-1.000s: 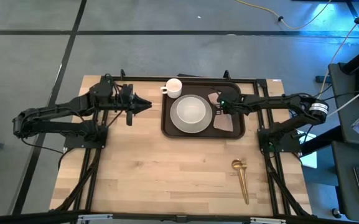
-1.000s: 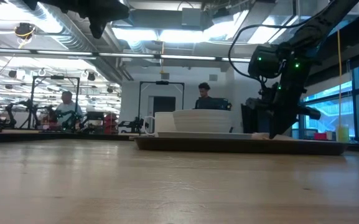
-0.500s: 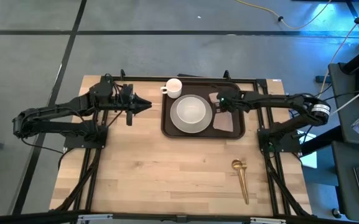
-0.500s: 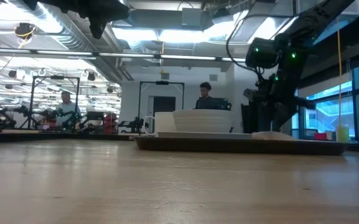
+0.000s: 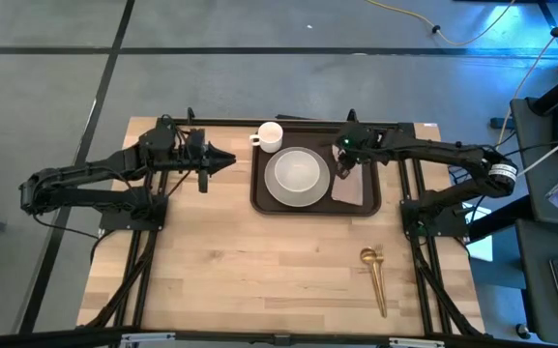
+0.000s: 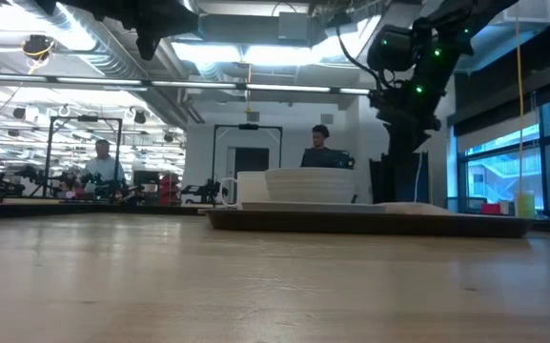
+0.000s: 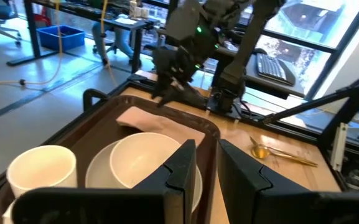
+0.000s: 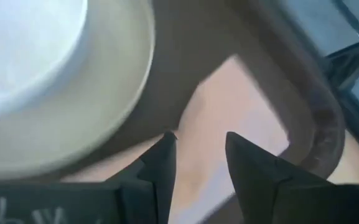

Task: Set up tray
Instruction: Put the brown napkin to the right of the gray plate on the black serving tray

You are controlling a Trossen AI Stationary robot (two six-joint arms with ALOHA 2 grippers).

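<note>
At the frame's upper middle lies the dark brown, round-cornered, raised-rim tray, over whose right end my right pincer hangs parted, holding nothing.

Wooden table with a tray and a spoon

The table has a pale wooden top made of joined strips, edged by a dark frame; the tray, dark brown with rounded corners and a raised rim, lies on it toward the far edge, a little right of the middle; a gold spoon lies directly on the wood near the right side, well apart from the tray and closer to the near edge, its bowl pointing toward the tray.
</note>
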